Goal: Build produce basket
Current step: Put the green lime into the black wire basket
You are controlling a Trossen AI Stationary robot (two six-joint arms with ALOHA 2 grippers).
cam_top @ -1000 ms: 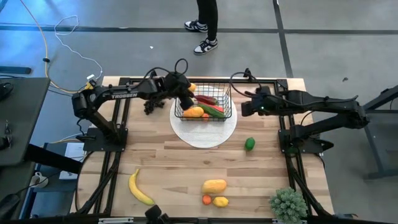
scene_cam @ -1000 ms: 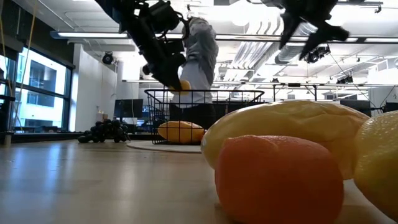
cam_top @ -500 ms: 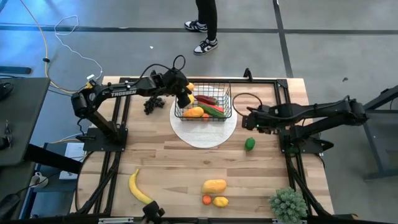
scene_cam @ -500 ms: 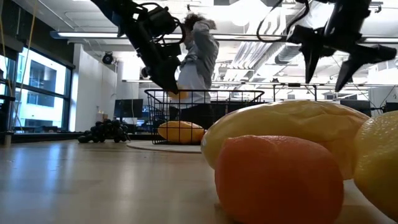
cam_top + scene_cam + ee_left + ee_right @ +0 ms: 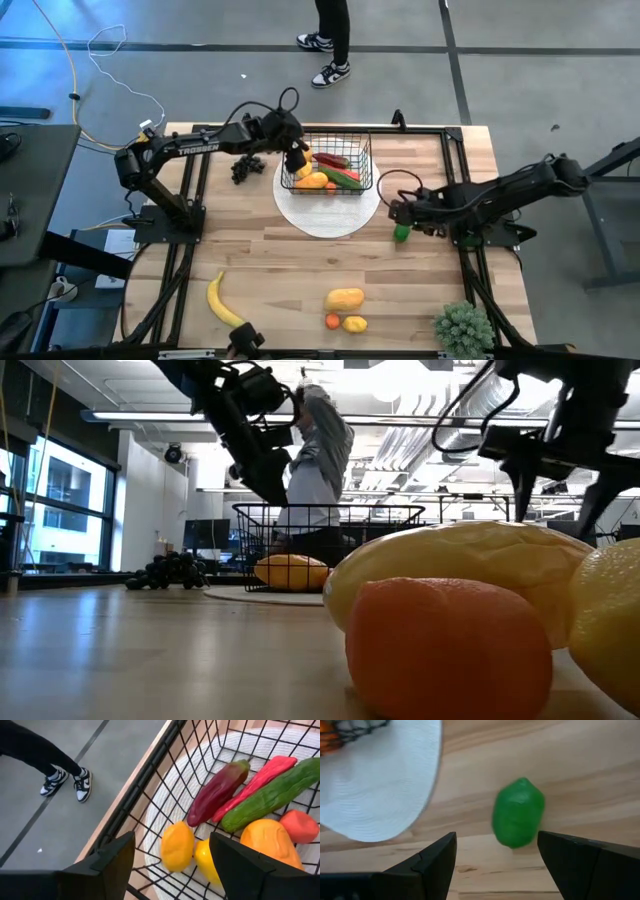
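The black wire basket (image 5: pixel 327 166) stands on a white round disc (image 5: pixel 330 212) at the table's far middle. In it lie a dark red pepper (image 5: pixel 218 790), a red chili (image 5: pixel 266 774), a green cucumber (image 5: pixel 280 792), an orange fruit (image 5: pixel 265 841) and two small yellow-orange fruits (image 5: pixel 176 846). My left gripper (image 5: pixel 298 157) hangs open over the basket's far left corner, touching nothing. My right gripper (image 5: pixel 403 212) is open just above a small green fruit (image 5: pixel 518 812) that lies on the wood right of the disc; its fingers stand on either side, apart from it.
Dark grapes (image 5: pixel 243 169) lie left of the basket. Near the front edge lie a banana (image 5: pixel 225 300), a yellow fruit (image 5: pixel 344 298), a small orange one (image 5: pixel 332 321) and a lemon (image 5: pixel 354 323). A spiky potted plant (image 5: pixel 463 328) fills the near right corner. A person stands beyond the far edge.
My right gripper has swung from beside the basket's right side toward the near edge and come down over the green fruit. The small orange fruit that hung at my left gripper's fingertips over the basket's far left corner has dropped into the basket.
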